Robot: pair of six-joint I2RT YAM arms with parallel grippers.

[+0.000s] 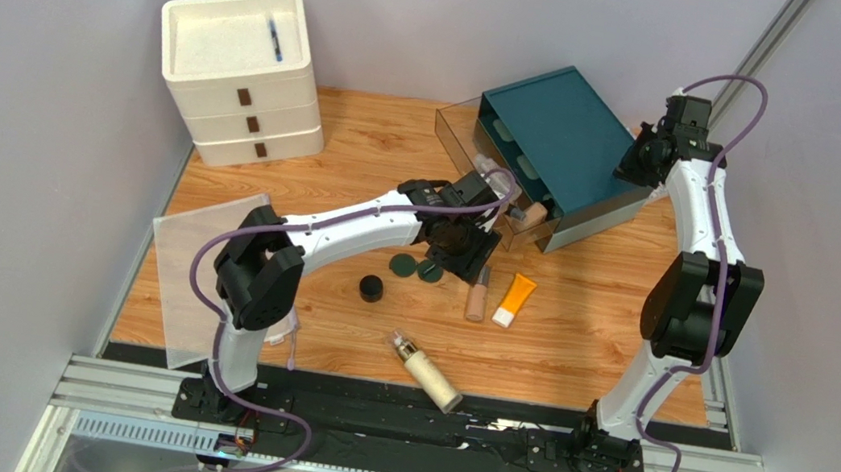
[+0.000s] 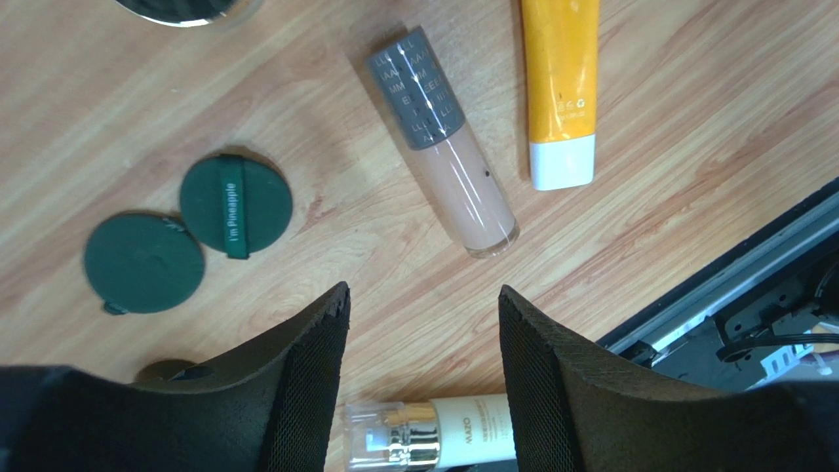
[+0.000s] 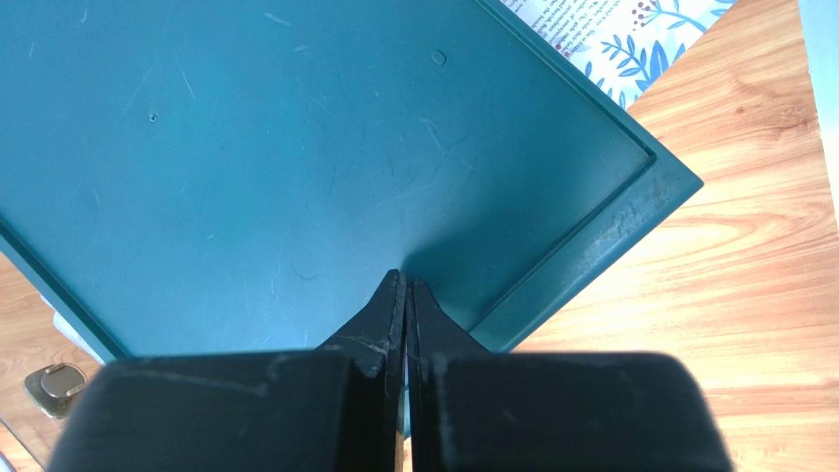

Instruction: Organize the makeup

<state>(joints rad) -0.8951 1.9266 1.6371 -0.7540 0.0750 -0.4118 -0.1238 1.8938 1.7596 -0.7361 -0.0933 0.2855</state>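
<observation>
Makeup lies loose on the wooden table: a beige bottle with a grey cap [image 1: 477,296] [image 2: 453,167], an orange tube [image 1: 515,300] [image 2: 561,88], two dark green compacts [image 1: 415,268] [image 2: 236,205], a black jar [image 1: 371,289] and a cream pump bottle [image 1: 428,371] [image 2: 473,438]. More beige bottles [image 1: 528,215] lie in the open drawer of the teal organizer [image 1: 561,133]. My left gripper [image 1: 471,240] [image 2: 423,305] is open and empty, above the table beside the beige bottle. My right gripper [image 1: 634,167] [image 3: 406,283] is shut, over the organizer's top [image 3: 295,147] near its corner.
A white three-drawer unit [image 1: 242,73] stands at the back left with a blue pen [image 1: 274,40] on top. A whitish sheet [image 1: 194,279] lies flat at the left edge. The black base rail [image 2: 729,295] runs along the near edge. A small metallic lid [image 3: 54,382] shows beside the organizer.
</observation>
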